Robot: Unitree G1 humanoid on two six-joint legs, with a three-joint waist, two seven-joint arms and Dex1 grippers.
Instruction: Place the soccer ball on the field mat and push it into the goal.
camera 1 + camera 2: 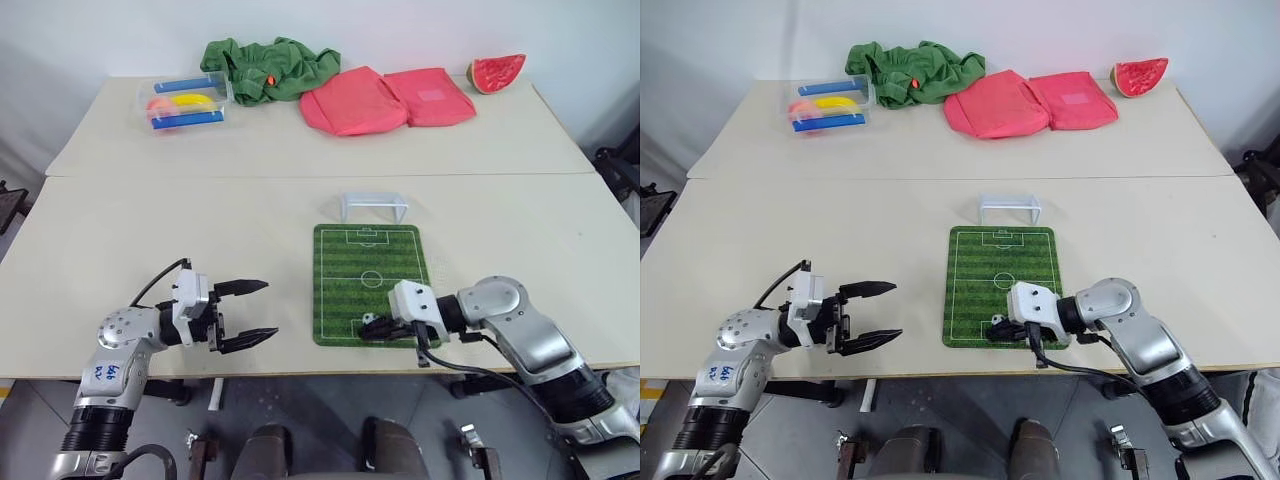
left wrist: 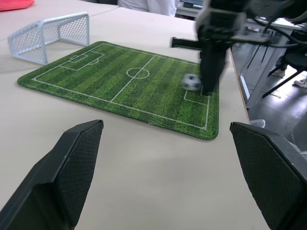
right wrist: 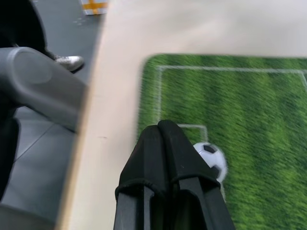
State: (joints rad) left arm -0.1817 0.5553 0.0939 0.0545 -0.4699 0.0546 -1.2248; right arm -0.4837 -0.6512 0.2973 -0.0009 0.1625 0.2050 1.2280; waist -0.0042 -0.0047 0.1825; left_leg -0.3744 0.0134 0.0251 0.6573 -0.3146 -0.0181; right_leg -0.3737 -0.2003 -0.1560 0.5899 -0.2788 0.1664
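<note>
The green field mat (image 1: 368,262) lies on the near table, with the white goal (image 1: 372,207) just past its far end. The tiny soccer ball (image 3: 211,160) rests on the mat near its front edge, inside the near penalty box, also seen as the ball (image 2: 192,82). My right gripper (image 3: 163,129) is shut, its two black fingers pressed together with nothing between them. It reaches low over the mat's front edge, with its tips right beside the ball. My left gripper (image 1: 245,312) hangs open to the left of the mat, pointing toward it, with nothing in it.
On the far table stand a clear tray (image 1: 185,103) of coloured items, a crumpled green cloth (image 1: 270,68), two red-pink cloths (image 1: 385,98) and a watermelon slice (image 1: 497,72). The table's front edge runs just below both grippers.
</note>
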